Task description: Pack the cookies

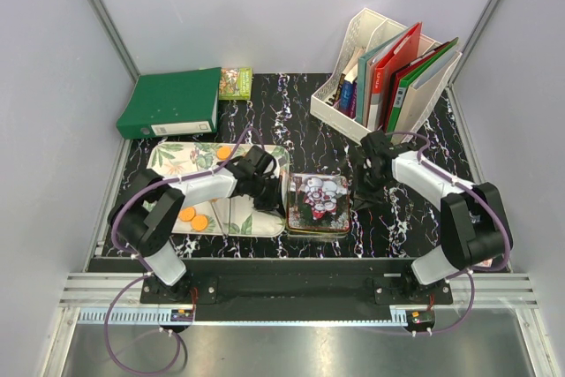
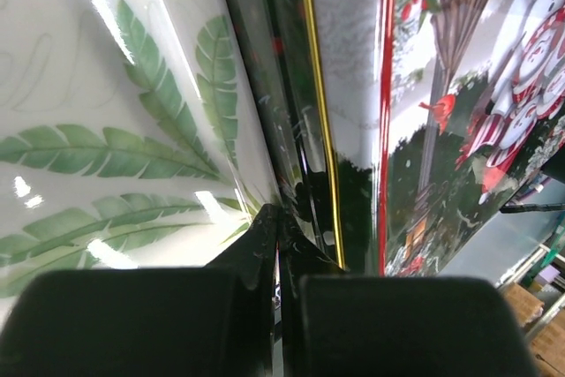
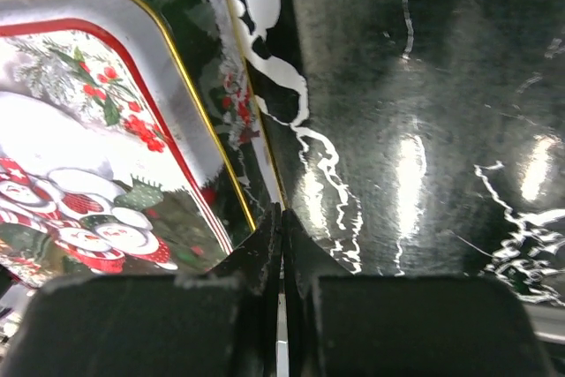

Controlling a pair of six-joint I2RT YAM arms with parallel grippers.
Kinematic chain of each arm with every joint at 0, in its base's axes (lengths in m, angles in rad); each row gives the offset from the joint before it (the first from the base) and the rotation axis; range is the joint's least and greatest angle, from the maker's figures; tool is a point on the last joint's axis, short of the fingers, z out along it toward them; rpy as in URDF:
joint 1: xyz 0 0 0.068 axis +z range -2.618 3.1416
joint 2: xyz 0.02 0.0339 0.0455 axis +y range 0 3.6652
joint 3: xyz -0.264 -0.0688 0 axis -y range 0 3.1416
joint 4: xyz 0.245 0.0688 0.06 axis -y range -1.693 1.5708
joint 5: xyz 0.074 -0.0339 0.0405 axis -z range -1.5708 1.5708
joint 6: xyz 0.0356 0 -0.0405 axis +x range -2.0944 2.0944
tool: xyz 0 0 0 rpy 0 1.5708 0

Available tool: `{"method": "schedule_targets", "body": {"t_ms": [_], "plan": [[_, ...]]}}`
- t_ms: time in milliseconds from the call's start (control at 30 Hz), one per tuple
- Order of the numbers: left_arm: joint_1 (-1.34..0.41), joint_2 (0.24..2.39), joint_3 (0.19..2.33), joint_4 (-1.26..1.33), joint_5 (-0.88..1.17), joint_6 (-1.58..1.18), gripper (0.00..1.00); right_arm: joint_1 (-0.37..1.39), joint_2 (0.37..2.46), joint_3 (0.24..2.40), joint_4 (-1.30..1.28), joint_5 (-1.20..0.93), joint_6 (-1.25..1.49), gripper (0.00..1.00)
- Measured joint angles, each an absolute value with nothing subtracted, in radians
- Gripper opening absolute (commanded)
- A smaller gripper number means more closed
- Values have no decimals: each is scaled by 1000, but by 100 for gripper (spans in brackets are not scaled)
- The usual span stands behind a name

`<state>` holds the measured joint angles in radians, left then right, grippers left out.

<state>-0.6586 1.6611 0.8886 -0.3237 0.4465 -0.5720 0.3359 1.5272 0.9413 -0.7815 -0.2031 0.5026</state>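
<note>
Three orange cookies show in the top view: two (image 1: 193, 218) at the near left of the leaf-patterned tray (image 1: 168, 158) and one (image 1: 224, 153) at its far side. A tin with a snowman lid (image 1: 318, 203) sits closed just right of the tray. My left gripper (image 1: 274, 193) is shut and empty, low in the gap between tray (image 2: 106, 130) and tin (image 2: 459, 130); its tips (image 2: 279, 218) are together. My right gripper (image 1: 363, 190) is shut and empty at the tin's right edge (image 3: 88, 147), tips (image 3: 282, 216) on the black marbled table.
A green binder (image 1: 172, 103) and a small green packet (image 1: 236, 82) lie at the back left. A white file rack (image 1: 353, 50) with coloured folders stands at the back right. Grey walls close in on both sides.
</note>
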Motion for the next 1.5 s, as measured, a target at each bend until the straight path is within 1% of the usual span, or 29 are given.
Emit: {"method": "schedule_targets", "body": {"t_ms": [433,567,600,700,733,900,1067,1267,1500], "plan": [[-598,1594,888,-385,348,-557,0,331,1446,992,-872,-80,492,0],[-575,1544,888,-430,274,-542,19,331,1388,1044,-881,-63,493,0],[-572,1530,888,-437,259,-536,27,331,1373,1053,-879,-64,493,0],[-572,1469,889,-449,222,-516,33,331,1309,1059,-836,-101,493,0],[-574,1444,890,-451,212,-511,34,331,1289,1057,-814,-125,493,0],[-598,1360,932,-445,186,-492,34,331,1264,1024,-693,-262,498,0],[-667,1357,991,-388,216,-500,33,331,1297,955,-595,-379,519,0],[-730,1414,995,-279,310,-565,31,330,1308,918,-521,-451,538,0],[-733,1477,950,-183,393,-625,29,330,1347,896,-466,-491,548,0]]}}
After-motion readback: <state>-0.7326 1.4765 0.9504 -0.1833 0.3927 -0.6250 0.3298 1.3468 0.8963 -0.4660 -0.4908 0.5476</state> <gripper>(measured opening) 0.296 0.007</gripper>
